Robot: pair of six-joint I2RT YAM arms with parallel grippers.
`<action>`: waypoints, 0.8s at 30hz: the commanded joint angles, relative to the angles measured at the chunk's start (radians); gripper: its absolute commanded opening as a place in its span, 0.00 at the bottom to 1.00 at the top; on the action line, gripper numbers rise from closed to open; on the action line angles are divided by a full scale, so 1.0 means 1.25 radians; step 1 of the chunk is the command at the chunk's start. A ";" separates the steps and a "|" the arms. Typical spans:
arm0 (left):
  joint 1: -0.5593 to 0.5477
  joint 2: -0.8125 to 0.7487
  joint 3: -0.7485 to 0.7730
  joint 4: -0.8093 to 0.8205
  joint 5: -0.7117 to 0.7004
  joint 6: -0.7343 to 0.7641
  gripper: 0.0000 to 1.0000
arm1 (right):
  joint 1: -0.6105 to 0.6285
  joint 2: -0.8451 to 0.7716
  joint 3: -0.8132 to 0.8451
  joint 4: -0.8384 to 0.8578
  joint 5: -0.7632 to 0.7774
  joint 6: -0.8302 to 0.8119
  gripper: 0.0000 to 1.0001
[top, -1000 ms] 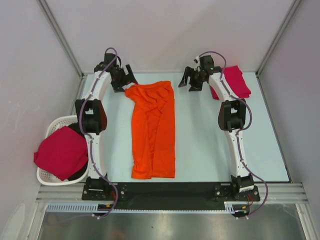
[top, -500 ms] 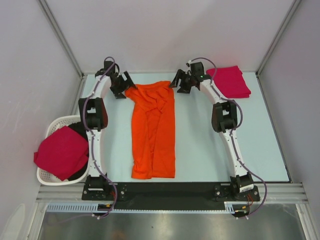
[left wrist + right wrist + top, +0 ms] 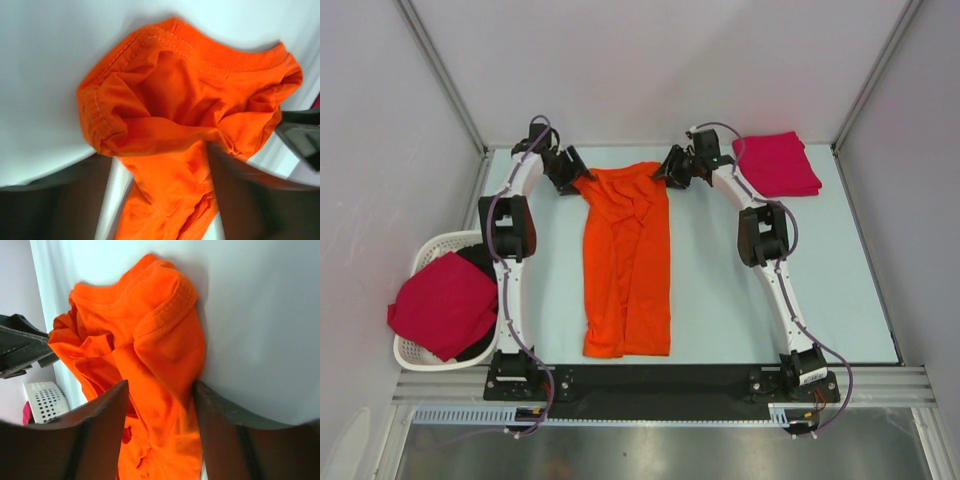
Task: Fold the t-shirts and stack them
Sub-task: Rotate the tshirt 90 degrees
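Note:
The orange t-shirt [image 3: 626, 260] lies as a long strip down the middle of the table, its far end bunched. My left gripper [image 3: 576, 173] is at the far left corner of that end. In the left wrist view my left gripper [image 3: 160, 165] stands open, astride a rumpled fold of the orange t-shirt [image 3: 170, 100]. My right gripper [image 3: 669, 169] is at the far right corner. In the right wrist view my right gripper [image 3: 160, 390] is open too, its fingers [image 3: 95, 430] close on either side of the orange t-shirt [image 3: 150, 340]. A folded crimson t-shirt [image 3: 778, 163] lies at the far right.
A white slatted basket [image 3: 424, 259] stands off the table's left edge with another crimson t-shirt [image 3: 444, 305] heaped in it. Grey walls close in the table at the back and on both sides.
My left gripper has come down and my right one has moved inward to the orange t-shirt's far corners. Their jaws have narrowed, the right more than the left.

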 commanded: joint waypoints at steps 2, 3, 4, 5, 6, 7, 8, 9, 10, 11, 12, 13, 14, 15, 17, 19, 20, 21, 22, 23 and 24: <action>-0.008 0.037 0.031 0.024 0.044 -0.024 0.47 | 0.032 0.034 -0.005 0.043 -0.006 0.044 0.21; -0.012 0.050 0.042 0.027 0.049 -0.028 0.33 | 0.032 0.035 -0.007 0.043 -0.010 0.053 0.03; -0.013 0.057 0.049 0.030 0.056 -0.034 0.26 | 0.034 0.037 -0.007 0.039 -0.009 0.055 0.00; -0.014 0.063 0.058 0.033 0.066 -0.038 0.19 | 0.035 0.034 -0.010 0.034 -0.006 0.057 0.00; -0.017 0.075 0.075 0.037 0.068 -0.040 0.12 | 0.039 0.033 -0.013 0.033 -0.003 0.055 0.00; -0.017 0.080 0.084 0.039 0.072 -0.045 0.11 | 0.042 0.031 -0.014 0.027 0.001 0.048 0.00; -0.017 0.087 0.092 0.043 0.077 -0.050 0.11 | 0.043 0.027 -0.025 0.022 0.007 0.044 0.00; -0.017 0.087 0.097 0.055 0.083 -0.053 0.11 | 0.043 0.012 -0.035 0.022 0.017 0.040 0.00; -0.017 0.087 0.097 0.064 0.087 -0.056 0.11 | 0.043 0.005 -0.050 0.026 0.022 0.037 0.00; -0.017 0.086 0.097 0.073 0.089 -0.059 0.11 | 0.042 -0.007 -0.063 0.034 0.029 0.036 0.00; -0.017 0.086 0.096 0.091 0.096 -0.061 0.13 | 0.042 -0.026 -0.091 0.039 0.043 0.033 0.00; -0.017 0.086 0.095 0.103 0.106 -0.071 0.13 | 0.042 -0.036 -0.104 0.044 0.047 0.033 0.00; -0.017 0.090 0.095 0.114 0.116 -0.077 0.13 | 0.042 -0.042 -0.111 0.050 0.050 0.031 0.00; -0.017 0.092 0.098 0.134 0.137 -0.083 0.12 | 0.042 -0.050 -0.117 0.047 0.060 0.028 0.00; -0.020 0.096 0.100 0.147 0.145 -0.097 0.11 | 0.042 -0.058 -0.121 0.038 0.072 0.020 0.00; -0.023 0.099 0.100 0.161 0.161 -0.104 0.06 | 0.039 -0.076 -0.138 0.040 0.096 0.016 0.00; -0.024 0.102 0.096 0.160 0.160 -0.107 0.00 | 0.039 -0.083 -0.144 0.040 0.115 0.013 0.00; -0.024 0.103 0.092 0.161 0.164 -0.110 0.00 | 0.039 -0.091 -0.150 0.040 0.126 0.011 0.00; -0.025 0.107 0.091 0.161 0.172 -0.109 0.00 | 0.039 -0.105 -0.164 0.044 0.136 0.009 0.00; -0.027 0.107 0.085 0.156 0.175 -0.108 0.00 | 0.039 -0.113 -0.170 0.044 0.154 0.008 0.00; -0.027 0.107 0.079 0.154 0.176 -0.103 0.00 | 0.038 -0.118 -0.177 0.049 0.159 0.006 0.00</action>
